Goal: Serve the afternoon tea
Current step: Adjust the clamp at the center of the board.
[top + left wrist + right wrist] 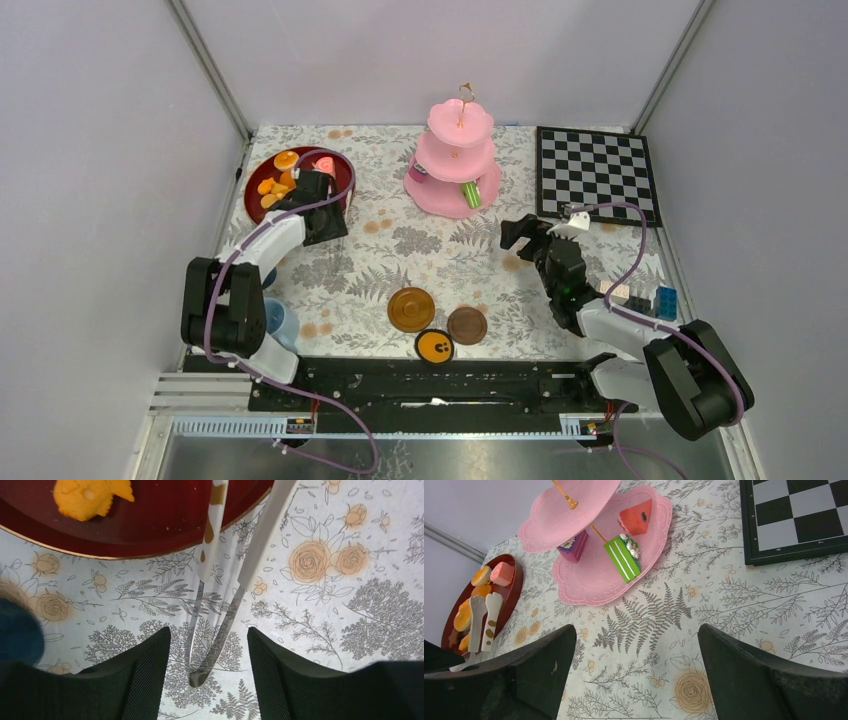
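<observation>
Straddling the white-handled metal tongs, your left gripper, parted and gripping nothing, seems set to grasp them for serving, while your right gripper hangs wide open.

L gripper: jaws apart, nothing clamped. Tongs lie btwn them w/ gaps both sides. Metal hinge end is nearest cam; white arms (one w/ brown spots) run up over the rim of dark red plate. Orange pastry on plate, top left. Floral counter. Blurred dark-blue obj at left edge.
</observation>
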### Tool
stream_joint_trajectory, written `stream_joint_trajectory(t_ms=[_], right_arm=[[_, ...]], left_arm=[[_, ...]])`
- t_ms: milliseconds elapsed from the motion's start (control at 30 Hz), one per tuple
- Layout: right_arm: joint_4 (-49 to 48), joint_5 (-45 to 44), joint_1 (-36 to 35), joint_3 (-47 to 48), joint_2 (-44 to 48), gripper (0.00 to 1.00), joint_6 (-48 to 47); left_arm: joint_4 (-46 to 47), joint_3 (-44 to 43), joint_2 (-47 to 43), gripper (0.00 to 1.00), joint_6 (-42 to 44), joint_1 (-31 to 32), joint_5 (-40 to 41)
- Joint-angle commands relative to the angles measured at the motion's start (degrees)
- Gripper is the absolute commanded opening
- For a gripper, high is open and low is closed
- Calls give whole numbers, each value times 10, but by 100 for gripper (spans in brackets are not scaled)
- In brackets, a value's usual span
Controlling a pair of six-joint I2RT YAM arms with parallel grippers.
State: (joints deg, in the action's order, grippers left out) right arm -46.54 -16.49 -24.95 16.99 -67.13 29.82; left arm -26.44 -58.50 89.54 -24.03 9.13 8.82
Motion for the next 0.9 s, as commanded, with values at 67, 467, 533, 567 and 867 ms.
stream_joint_trajectory(t_ms=[67, 467, 533, 567, 867], right_arm=[[-3, 15, 6, 34, -14, 98, -8], [4, 29, 5, 45, -25, 98, -13], [10, 37, 5, 51, -28, 98, -16], [14, 42, 5, 56, -31, 98, -19], [50, -21, -79, 99, -57, 98, 3]], left_arm=[[9, -16, -22, 57, 32, -20, 0], [-15, -45, 76, 48, 63, -13, 24], [-15, -48, 99, 41, 66, -9, 29], [-17, -50, 110, 37, 67, -7, 34], [-10, -46, 99, 0, 66, 37, 60]])
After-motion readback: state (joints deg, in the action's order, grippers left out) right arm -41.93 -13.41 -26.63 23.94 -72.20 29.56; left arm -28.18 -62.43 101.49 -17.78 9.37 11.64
